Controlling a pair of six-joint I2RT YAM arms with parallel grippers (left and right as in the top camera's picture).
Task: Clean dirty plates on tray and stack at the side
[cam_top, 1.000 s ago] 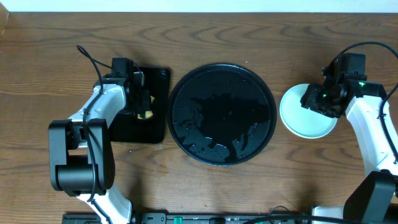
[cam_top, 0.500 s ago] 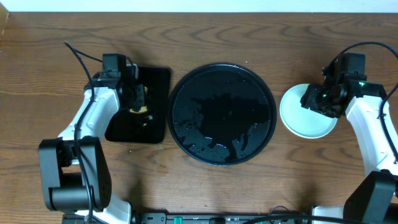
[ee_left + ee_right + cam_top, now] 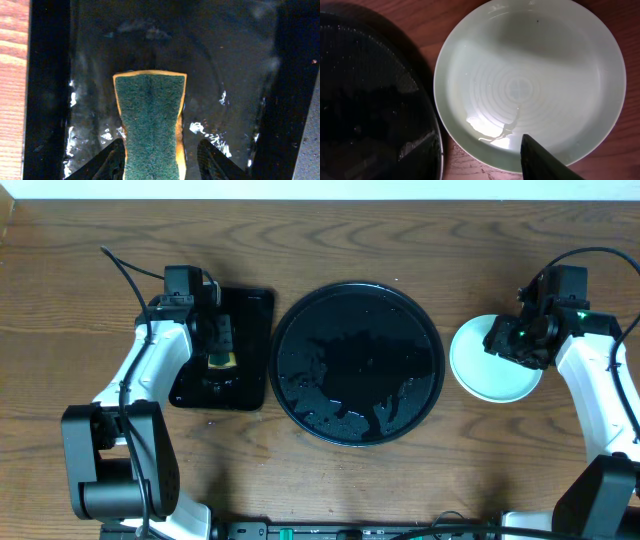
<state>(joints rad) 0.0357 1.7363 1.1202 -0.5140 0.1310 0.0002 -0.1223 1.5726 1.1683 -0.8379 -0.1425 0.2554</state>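
A pale mint plate (image 3: 478, 367) sits on the wood to the right of the round black tray (image 3: 357, 363). I cannot tell whether other plates lie under it, and no yellow plate shows. The round tray is wet and holds no plates. My right gripper (image 3: 520, 338) is open above the plate's left rim (image 3: 530, 75), both fingers over the plate. My left gripper (image 3: 218, 342) is open, its fingers (image 3: 161, 145) on either side of a green-and-yellow sponge (image 3: 150, 105) lying on the small rectangular tray.
The small rectangular black tray (image 3: 250, 310) is wet and lies to the left of the round tray; it also shows in the left wrist view (image 3: 225, 60). The sponge (image 3: 219, 361) lies near its middle. Bare wooden table surrounds everything.
My left gripper opened and rose over the small tray, and the sponge now lies near the tray's middle. The right arm and plate have not moved.
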